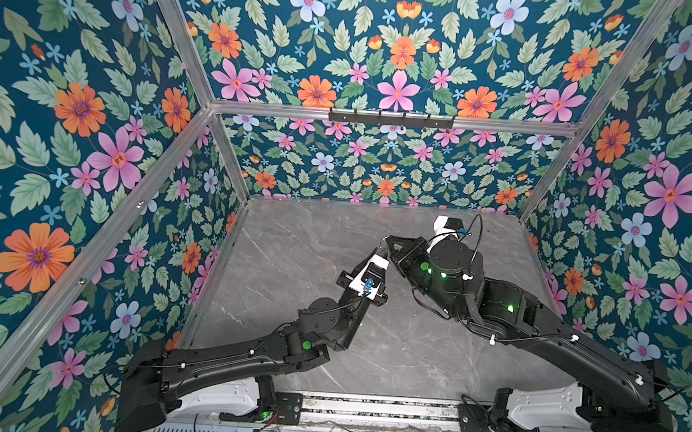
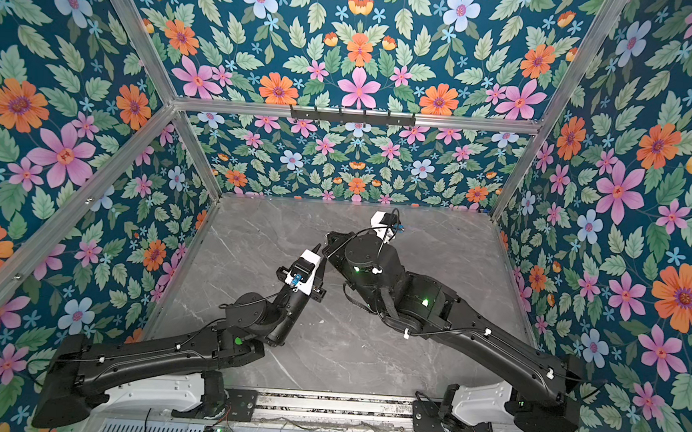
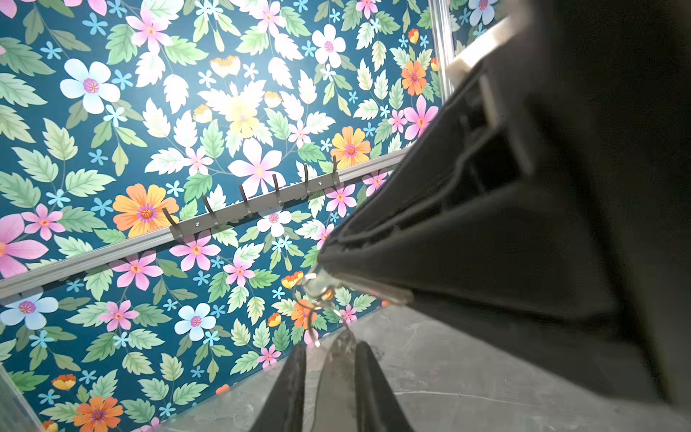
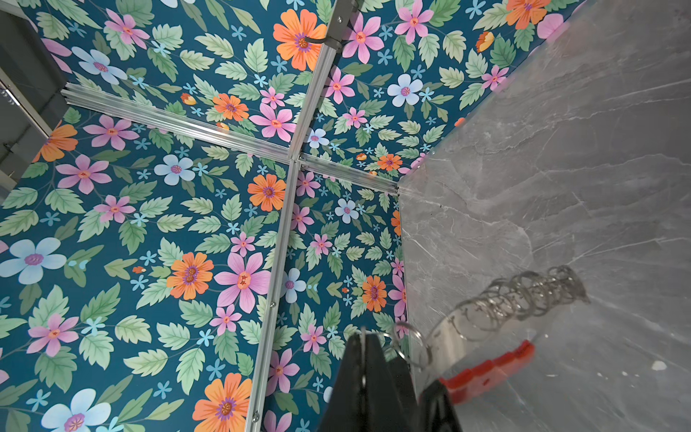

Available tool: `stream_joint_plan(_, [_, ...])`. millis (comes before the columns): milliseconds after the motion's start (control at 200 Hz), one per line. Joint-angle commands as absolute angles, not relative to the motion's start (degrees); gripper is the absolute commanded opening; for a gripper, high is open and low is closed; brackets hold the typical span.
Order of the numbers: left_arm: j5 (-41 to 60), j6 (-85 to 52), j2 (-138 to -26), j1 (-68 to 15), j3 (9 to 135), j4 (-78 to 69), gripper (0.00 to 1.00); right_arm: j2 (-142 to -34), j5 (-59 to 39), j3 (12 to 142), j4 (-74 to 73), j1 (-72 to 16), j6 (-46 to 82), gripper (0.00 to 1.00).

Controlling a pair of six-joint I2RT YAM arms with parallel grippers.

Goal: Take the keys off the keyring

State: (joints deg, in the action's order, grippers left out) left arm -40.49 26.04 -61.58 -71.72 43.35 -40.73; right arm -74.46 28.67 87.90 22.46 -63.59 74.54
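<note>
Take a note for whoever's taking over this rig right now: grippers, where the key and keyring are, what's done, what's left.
Right gripper: shut on the keyring, held in the air above the table.
Left gripper: jaws either side of the key; firm grip unclear.
Done: keyring picked up, key reached.
Left: the key looks linked to a loop; work it free.

We find bare tabletop [image 1: 292, 238] open on every side; mid-table, left gripper [image 1: 379, 252] and right gripper [image 1: 386, 240] meet tip to tip, barring passage between; walls [image 1: 381, 165] enclose.
</note>
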Motion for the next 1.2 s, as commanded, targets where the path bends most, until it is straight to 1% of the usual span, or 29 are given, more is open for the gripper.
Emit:
stream_joint_plan(0, [-42.0,26.5,-62.0,-71.7,43.4,-43.1,0.30,-74.3,28.8,88.2,19.9,-63.7,73.3,0.00])
stream_joint_plan(175, [-41.1,26.6,-62.9,-71.8,43.8,-43.3,0.35,-74.8,28.4,88.5,19.9,-63.7,72.9,0.00])
stream_joint_plan(290, [-40.9,27.1,-62.7,-71.8,43.8,-44.7,0.36,-75.0,28.5,88.7,20.1,-63.7,72.8,0.00])
stream_joint_plan(1050, [-42.8,30.4,-64.2,-71.6,43.7,-47.5,0.35,-77.3,24.5,90.2,18.8,-63.7,72.5,0.00])
stream_joint_plan(1200, [-42.8,30.8,-64.0,-71.5,43.8,-47.4,0.31,-77.7,23.7,90.4,18.4,-63.8,72.3,0.00])
